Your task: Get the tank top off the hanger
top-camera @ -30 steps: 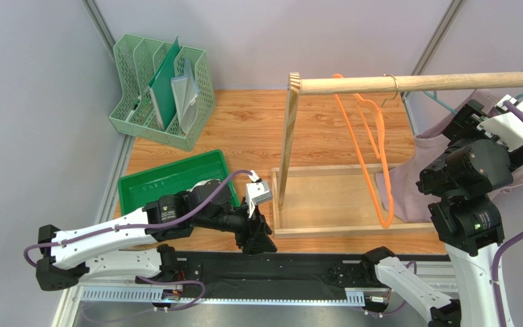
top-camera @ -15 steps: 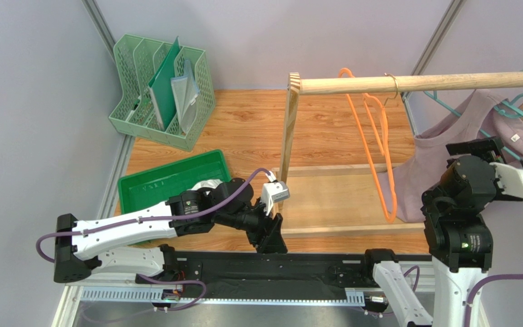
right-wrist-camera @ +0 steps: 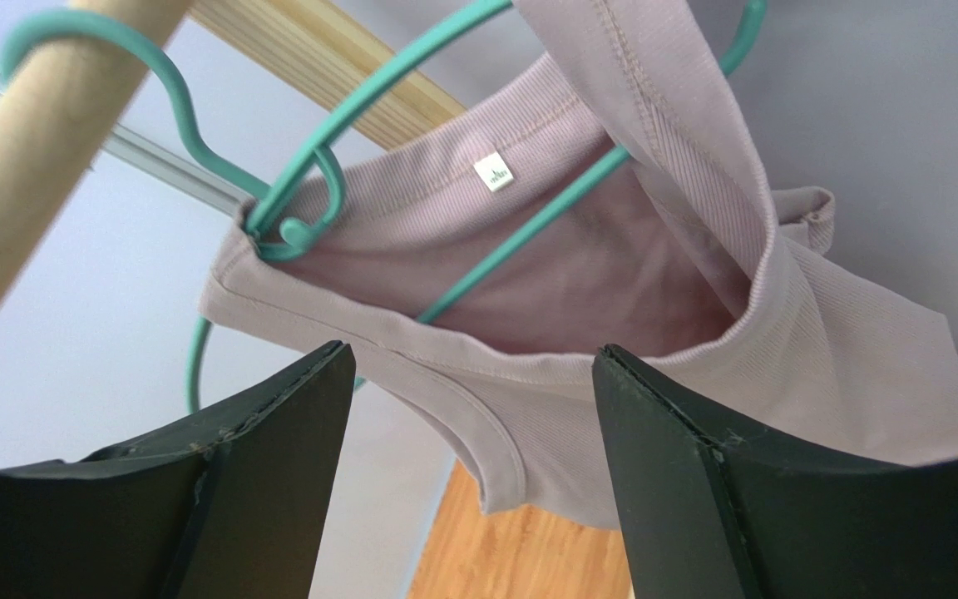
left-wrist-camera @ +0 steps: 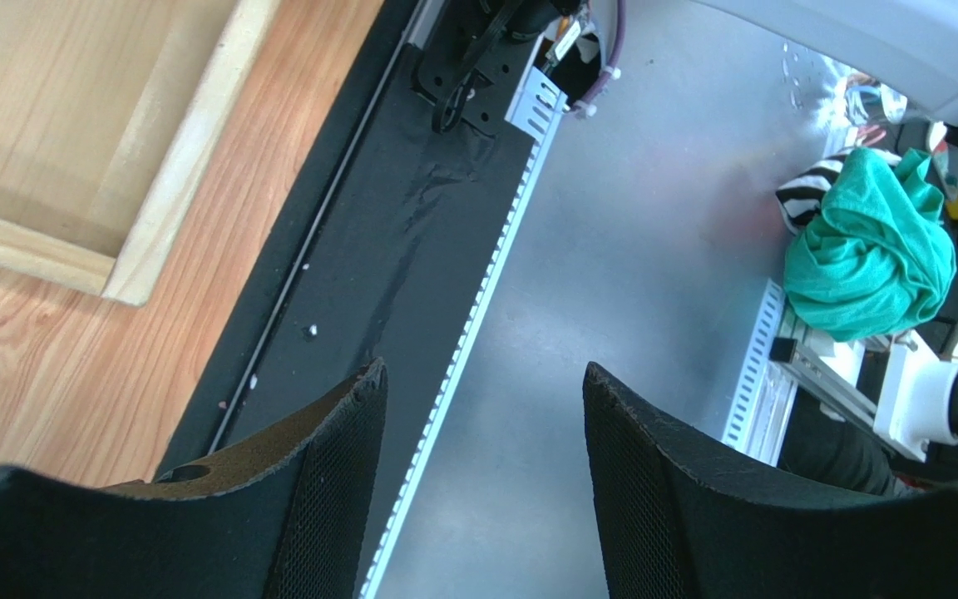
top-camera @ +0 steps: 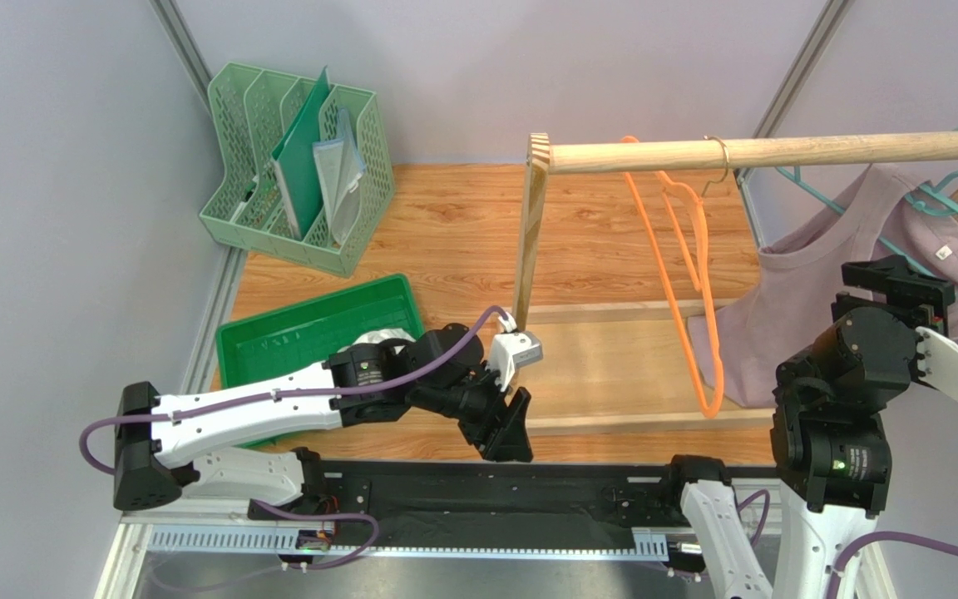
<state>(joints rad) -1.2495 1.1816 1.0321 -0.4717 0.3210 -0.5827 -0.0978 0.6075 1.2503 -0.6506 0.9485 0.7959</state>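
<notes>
A lilac tank top (top-camera: 809,293) hangs on a teal hanger (top-camera: 946,206) from the wooden rod (top-camera: 759,152) at the far right. My right gripper (top-camera: 903,277) is just in front of the garment. In the right wrist view it points level at the tank top (right-wrist-camera: 647,312) and the teal hanger (right-wrist-camera: 359,119). The right gripper (right-wrist-camera: 474,356) is open, with the fabric's hem beyond its tips and nothing gripped. My left gripper (top-camera: 512,431) hovers at the table's near edge by the rack's base. The left gripper (left-wrist-camera: 484,370) is open and empty.
An orange hanger (top-camera: 678,268) hangs bare on the rod beside the tank top. The rack's upright post (top-camera: 528,237) and its wooden base frame (top-camera: 622,374) fill the middle. A green tray (top-camera: 309,327) and a mint file organiser (top-camera: 303,162) stand at the left.
The left arm has moved right along the near edge toward the rack's base. The right arm has drawn back and down from the tank top, which now hangs in full view.
</notes>
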